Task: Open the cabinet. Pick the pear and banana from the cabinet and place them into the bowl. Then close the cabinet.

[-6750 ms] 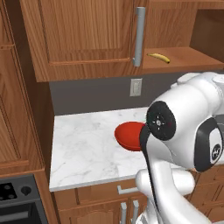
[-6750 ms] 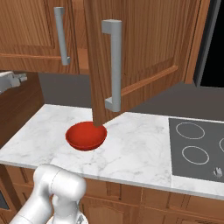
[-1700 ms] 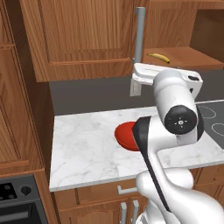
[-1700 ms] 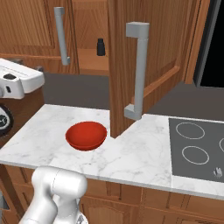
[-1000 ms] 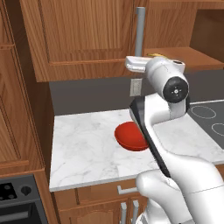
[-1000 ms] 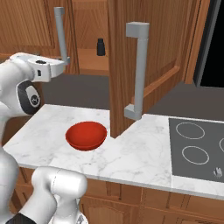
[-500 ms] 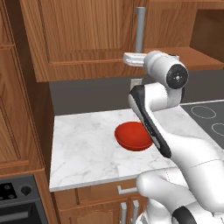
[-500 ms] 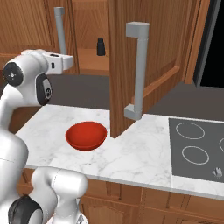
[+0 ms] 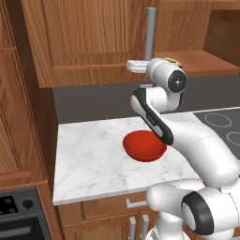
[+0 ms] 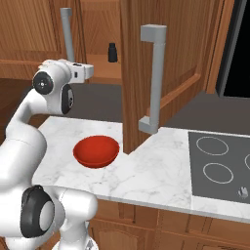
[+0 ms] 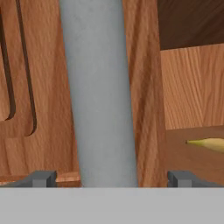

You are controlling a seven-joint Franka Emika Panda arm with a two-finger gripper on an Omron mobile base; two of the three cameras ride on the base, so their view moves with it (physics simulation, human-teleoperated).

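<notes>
Reddish-brown wood fronts the wide upper cabinet point(image 10: 161, 58); your right base view shows its right door swung open and a small black bottle-shaped object point(image 10: 113, 52) on the shelf. Your hand view gives you the yellow banana tip point(image 11: 206, 144) on that shelf, beside the left door's long grey bar handle point(image 11: 99, 92). Your gripper point(image 11: 112, 178) is spread wide, the handle between its fingertips, nothing clamped. Your arm reaches up with the hand level at the cabinet's lower edge. Below sits the glossy red bowl point(image 9: 144, 145) on the marble counter point(image 9: 89, 159).
</notes>
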